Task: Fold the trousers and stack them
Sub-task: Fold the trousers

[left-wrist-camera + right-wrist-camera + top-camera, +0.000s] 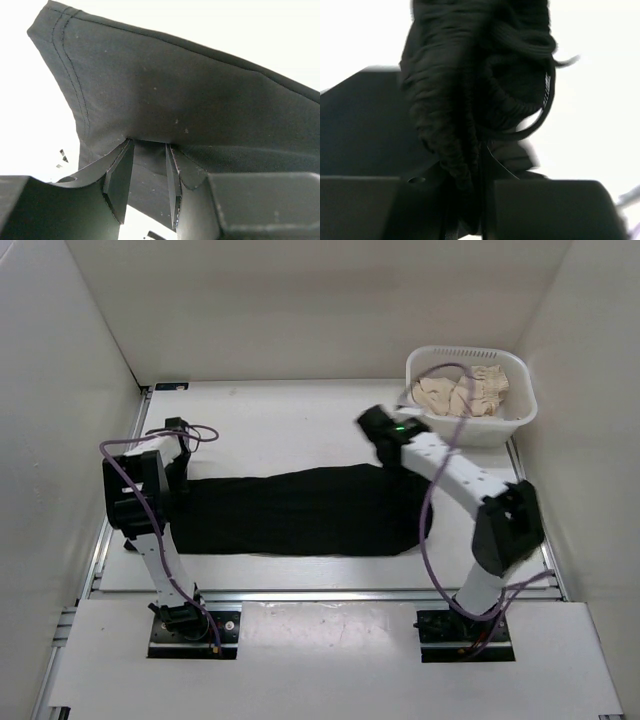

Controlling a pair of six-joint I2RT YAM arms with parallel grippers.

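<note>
The left pincer (149, 157) was part open around a hem corner of the trousers (175, 90). The right pincer (479, 190) was nipped on their bunched, corded waist. The trousers were spread flat across the desk (290, 410) between the 2 arms. A fold was judged to be in hand. Next, the waist end would need to be carried across over the legs by the right pincer alone.

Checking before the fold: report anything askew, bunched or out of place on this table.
Nothing spilled or damaged. The long black soft-fabric trousers lie flat, but their right end is crumpled into a wad in the right pincer, with a black cord looping loose. The left pincer is part open around the stitched hem corner.
</note>
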